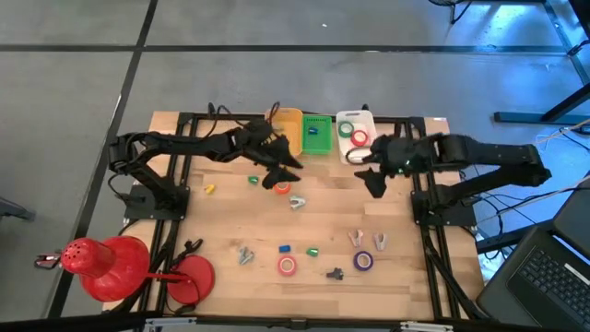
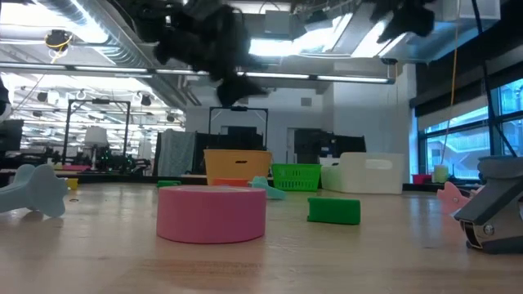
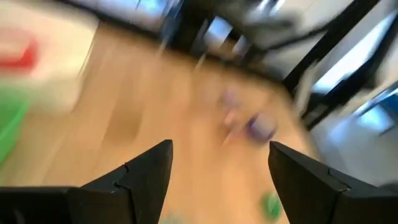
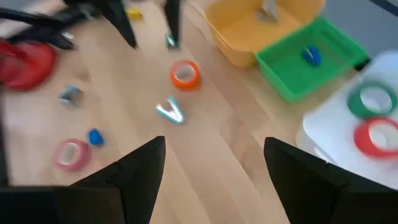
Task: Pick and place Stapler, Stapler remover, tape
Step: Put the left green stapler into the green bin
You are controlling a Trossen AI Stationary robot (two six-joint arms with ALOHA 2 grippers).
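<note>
High view: the left claw [image 1: 281, 173] hangs over the desk [image 1: 230, 221] just short of the back edge, beside an orange tape roll [image 1: 282, 188]. The right claw [image 1: 371, 177] hovers near the white tray [image 1: 348, 118] at the back edge, which holds a green roll [image 1: 346, 129] and a red roll [image 1: 359, 138]. A yellow bin [image 1: 288, 129] and a green basket [image 1: 316, 134] sit alongside it. Toward the front edge lie a pink roll [image 1: 289, 266] and a purple roll [image 1: 364, 261] (small staple removers are scattered around them).

Low view: the pink roll [image 2: 212, 213] stands close, with a green block [image 2: 333, 211] beside it.

Left wrist view: the fingers [image 3: 144, 177] are spread apart, holding nothing; the desk below is blurred, with possibly the purple roll [image 3: 260, 126].

Right wrist view: the fingers [image 4: 140, 168] are parted and empty above bare desk, with the orange roll [image 4: 185, 74] and a metal remover [image 4: 170, 111] off to the left.
</note>
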